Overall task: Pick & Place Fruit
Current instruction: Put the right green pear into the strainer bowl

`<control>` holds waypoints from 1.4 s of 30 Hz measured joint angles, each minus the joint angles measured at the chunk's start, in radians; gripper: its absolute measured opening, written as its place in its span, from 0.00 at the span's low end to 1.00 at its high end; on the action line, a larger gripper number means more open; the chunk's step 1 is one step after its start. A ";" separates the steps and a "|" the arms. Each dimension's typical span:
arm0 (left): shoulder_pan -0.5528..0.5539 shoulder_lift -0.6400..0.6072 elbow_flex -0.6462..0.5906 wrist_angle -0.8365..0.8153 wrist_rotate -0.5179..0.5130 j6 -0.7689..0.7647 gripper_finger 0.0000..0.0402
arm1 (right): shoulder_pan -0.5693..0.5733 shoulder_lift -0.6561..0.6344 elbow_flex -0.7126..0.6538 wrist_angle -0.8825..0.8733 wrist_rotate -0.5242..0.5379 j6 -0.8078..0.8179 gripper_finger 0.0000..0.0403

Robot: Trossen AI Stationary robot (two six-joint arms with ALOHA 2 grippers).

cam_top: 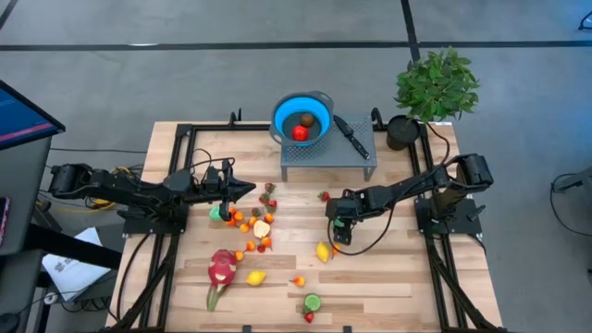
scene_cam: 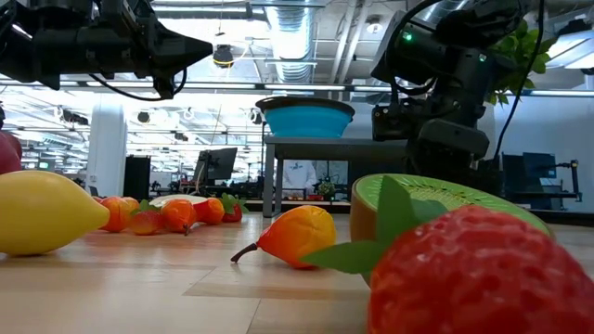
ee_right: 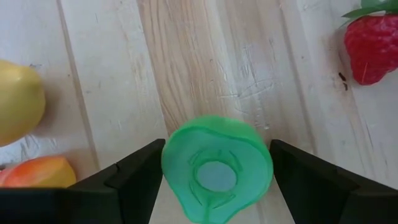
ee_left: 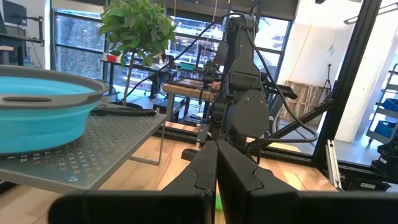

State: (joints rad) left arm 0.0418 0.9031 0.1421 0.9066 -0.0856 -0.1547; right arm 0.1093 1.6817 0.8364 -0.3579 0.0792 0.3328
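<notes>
Small toy fruits lie on the wooden table: a cluster of orange ones (cam_top: 250, 222), a dragon fruit (cam_top: 220, 270), lemons (cam_top: 256, 277) (cam_top: 322, 252), a kiwi half (cam_top: 313, 302) and a strawberry (cam_top: 325, 196). My right gripper (cam_top: 338, 224) points down at mid-table, shut on a round green fruit piece (ee_right: 217, 168). My left gripper (cam_top: 250, 190) hovers level over the cluster, shut and holding nothing, its tips (ee_left: 216, 152) pointing toward the right arm. A red and a brown fruit sit in the blue bowl (cam_top: 302, 118). My right gripper pinches the green fruit piece between its two fingers (ee_right: 134, 171), one on each opposite side of its rim (ee_right: 171, 168). The fingers come from above, pointing down. The piece lies flat, face toward the wrist camera. Whether it is clear of the table, I cannot tell.
The blue bowl stands on a grey perforated stand (cam_top: 328, 157) at the far side, with a black-handled knife (cam_top: 351, 136) beside it. A potted plant (cam_top: 435, 83) is at the far right corner. Black frame rails (cam_top: 185, 139) border the table.
</notes>
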 joint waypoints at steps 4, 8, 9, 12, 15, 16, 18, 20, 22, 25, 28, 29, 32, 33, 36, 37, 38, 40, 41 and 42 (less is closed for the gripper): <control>0.000 0.000 0.000 0.000 0.000 0.000 0.00 | 0.000 0.000 0.000 0.001 0.000 0.000 0.63; 0.000 0.000 0.000 0.000 0.000 0.000 0.00 | 0.000 -0.001 0.000 0.002 0.000 0.000 0.55; 0.000 0.000 0.000 0.000 0.000 0.000 0.00 | 0.000 -0.001 0.000 0.003 0.000 0.000 0.54; 0.000 0.000 0.000 0.000 0.000 0.000 0.00 | 0.000 -0.001 0.000 0.002 0.000 0.000 0.53; 0.000 0.000 0.000 0.000 0.000 0.000 0.00 | 0.000 -0.001 0.000 0.002 0.000 0.000 0.56; 0.000 0.000 0.000 0.000 0.000 0.000 0.00 | 0.000 -0.001 0.000 0.001 0.000 0.000 0.57; 0.000 0.000 0.000 0.000 0.000 0.000 0.00 | 0.000 -0.001 0.000 0.001 0.000 0.000 0.58; 0.000 0.000 0.000 0.000 0.000 0.000 0.00 | 0.000 -0.001 0.000 0.001 0.000 0.000 0.57; 0.000 0.000 0.000 0.000 0.000 0.000 0.00 | 0.000 -0.001 0.003 -0.002 0.000 -0.001 0.54; 0.000 0.000 0.000 0.000 0.000 0.000 0.00 | -0.001 -0.001 0.023 -0.001 -0.005 -0.010 0.51; 0.000 0.000 0.000 0.000 0.000 0.000 0.00 | -0.001 -0.001 0.058 -0.009 -0.008 -0.042 0.51; 0.000 0.000 0.000 0.000 0.000 0.000 0.00 | -0.001 -0.001 0.074 -0.013 -0.009 -0.052 0.51; 0.000 0.000 0.000 0.000 0.000 0.000 0.00 | -0.001 -0.001 0.136 -0.054 -0.011 -0.096 0.54; 0.000 0.000 0.000 0.000 0.000 0.000 0.00 | -0.002 -0.001 0.158 -0.071 -0.011 -0.116 0.55; 0.000 0.000 0.000 0.000 0.000 0.000 0.00 | -0.012 -0.001 0.238 -0.109 -0.011 -0.188 0.55; 0.000 0.000 0.000 0.000 0.000 0.000 0.00 | -0.018 -0.001 0.265 -0.120 -0.012 -0.211 0.54; 0.000 0.000 0.000 0.000 0.000 0.000 0.00 | -0.025 -0.001 0.294 -0.136 -0.012 -0.235 0.52; 0.000 0.000 0.000 0.000 0.000 0.000 0.00 | -0.040 -0.001 0.352 -0.162 -0.011 -0.274 0.51; 0.000 0.000 0.000 0.000 0.000 0.000 0.00 | -0.049 -0.001 0.383 -0.177 -0.011 -0.292 0.51; 0.000 0.000 0.000 0.000 0.000 0.000 0.00 | -0.058 -0.001 0.414 -0.191 -0.011 -0.311 0.51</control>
State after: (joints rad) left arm 0.0415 0.9031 0.1421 0.9066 -0.0853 -0.1547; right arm 0.0514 1.6806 1.2500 -0.5491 0.0677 0.0218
